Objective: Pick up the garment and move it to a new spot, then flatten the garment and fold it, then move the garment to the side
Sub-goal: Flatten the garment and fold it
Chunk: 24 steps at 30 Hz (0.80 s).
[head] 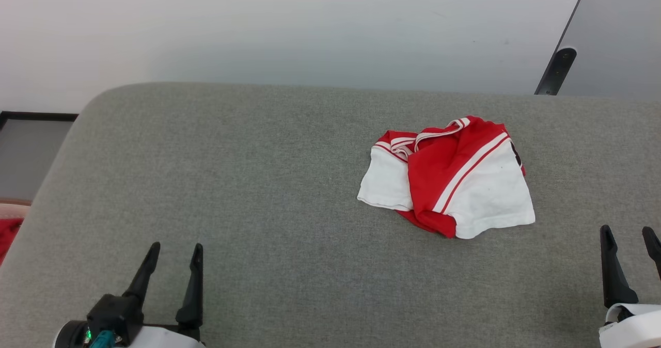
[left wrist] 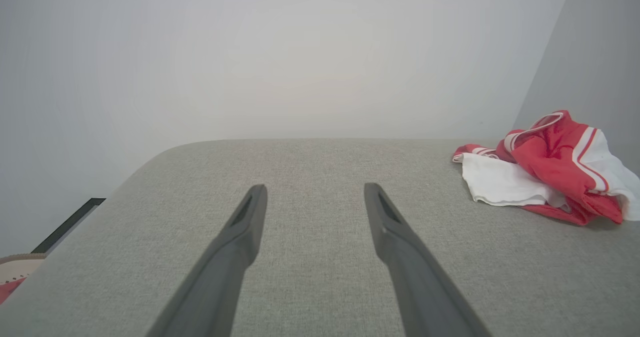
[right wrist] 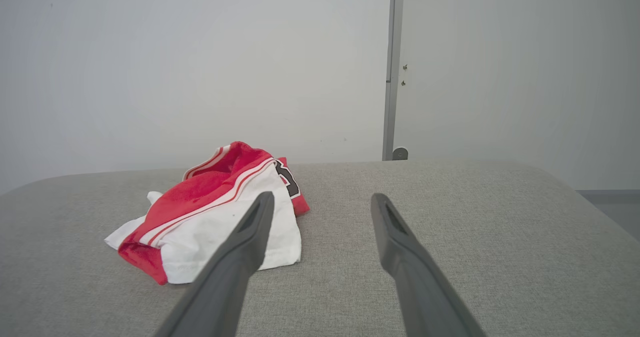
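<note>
Crumpled red jersey shirt (head: 449,177) with white sleeves and stripe trim lies bunched on grey fabric-covered table (head: 232,183), right of centre, nothing touching it. Left end effector (head: 176,246) and right end effector (head: 626,229) are both spread apart and empty at the near edge, likely pre-grasp. The right one is nearer.

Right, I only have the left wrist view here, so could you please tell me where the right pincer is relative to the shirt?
Observer: The right pincer is open and apart from the shirt, nearer the robot and a little further to its right.
Operator: Thank you. Is anything printed on the side of the shirt I cannot see?
Observer: Yes, a black mark sits on the shirt's right edge, partly tucked into a fold.
Operator: And which pincer is closer to the shirt?
Observer: The right one. In the head view the left pincer, also open, is far off to the left across the grey cushion.
</note>
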Motion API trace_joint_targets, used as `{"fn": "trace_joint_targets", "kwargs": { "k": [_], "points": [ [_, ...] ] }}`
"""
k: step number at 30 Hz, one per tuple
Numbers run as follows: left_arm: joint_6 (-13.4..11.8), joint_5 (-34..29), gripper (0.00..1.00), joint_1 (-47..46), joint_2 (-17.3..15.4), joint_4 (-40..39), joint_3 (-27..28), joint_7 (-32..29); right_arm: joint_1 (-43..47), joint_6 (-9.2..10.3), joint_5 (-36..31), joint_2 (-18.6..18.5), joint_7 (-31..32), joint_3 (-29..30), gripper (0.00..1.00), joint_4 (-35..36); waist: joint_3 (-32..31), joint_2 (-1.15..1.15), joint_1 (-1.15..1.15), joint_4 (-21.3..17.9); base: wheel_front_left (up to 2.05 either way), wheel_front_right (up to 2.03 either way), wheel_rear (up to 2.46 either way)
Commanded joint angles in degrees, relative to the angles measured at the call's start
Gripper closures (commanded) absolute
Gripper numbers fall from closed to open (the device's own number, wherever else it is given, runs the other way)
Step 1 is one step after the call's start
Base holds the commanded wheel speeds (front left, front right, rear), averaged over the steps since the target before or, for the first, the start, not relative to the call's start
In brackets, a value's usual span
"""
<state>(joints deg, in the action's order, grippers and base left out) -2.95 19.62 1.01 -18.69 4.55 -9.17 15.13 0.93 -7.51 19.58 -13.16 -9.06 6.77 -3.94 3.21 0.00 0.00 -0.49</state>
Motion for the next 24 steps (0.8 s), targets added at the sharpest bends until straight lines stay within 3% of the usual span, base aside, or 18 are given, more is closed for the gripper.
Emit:
{"fn": "trace_joint_targets", "kwargs": {
  "k": [1,20,24],
  "points": [
    [0.41,-0.07,0.00,0.13,0.17,0.15,0.41,0.00,0.87,0.04,-0.15,0.08,-0.13,-0.13,0.00,0.21,0.08,0.00,0.00,0.02,0.00,0.00,0.00],
    [2.29,-1.46,0.00,-0.70,1.34,0.95,2.43,0.00,-0.11,0.04,0.24,0.17,-0.14,-0.74,0.00,0.23,0.98,0.00,0.00,-0.53,0.00,0.00,0.00],
    [3.74,-1.80,0.00,-3.62,0.41,1.46,1.24,-0.62,-1.04,0.04,0.29,0.45,-0.40,-0.80,0.00,0.19,1.55,0.00,0.00,-1.07,0.00,0.00,0.00]
  ]
}}
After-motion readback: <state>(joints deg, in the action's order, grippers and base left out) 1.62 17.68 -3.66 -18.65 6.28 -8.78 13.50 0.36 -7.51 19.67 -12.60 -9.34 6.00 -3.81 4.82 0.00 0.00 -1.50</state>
